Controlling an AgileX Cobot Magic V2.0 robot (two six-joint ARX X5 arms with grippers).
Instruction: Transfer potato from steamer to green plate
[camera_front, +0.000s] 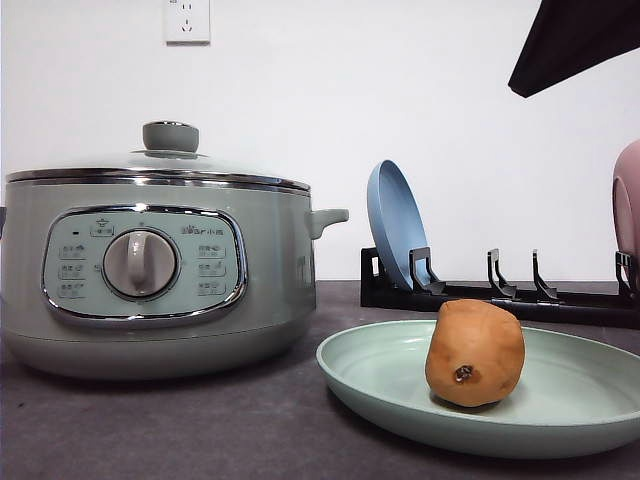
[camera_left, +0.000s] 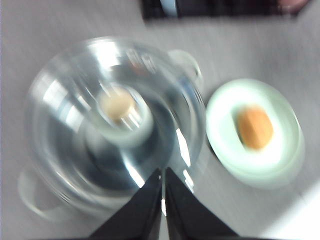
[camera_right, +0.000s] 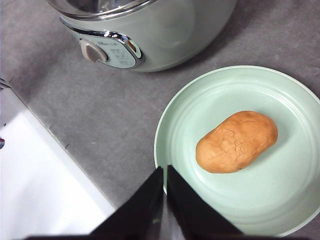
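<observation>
The orange-brown potato (camera_front: 475, 353) lies on the pale green plate (camera_front: 580, 415), to the right of the steamer (camera_front: 150, 270). The steamer's glass lid (camera_front: 165, 160) is on, its knob on top. In the right wrist view the potato (camera_right: 236, 141) rests in the middle of the green plate (camera_right: 200, 100), and my right gripper (camera_right: 164, 172) is shut and empty, high over the plate's near rim. In the blurred left wrist view my left gripper (camera_left: 163, 175) is shut and empty, high over the steamer's lid (camera_left: 115, 135), with the green plate (camera_left: 285, 165) and potato (camera_left: 255, 127) beside it.
A black dish rack (camera_front: 500, 295) stands behind the plate, holding an upright blue plate (camera_front: 395, 225) and a pink plate (camera_front: 628, 205) at the right edge. A dark arm part (camera_front: 575, 40) hangs at the upper right. The table's front edge (camera_right: 65, 147) borders a white floor.
</observation>
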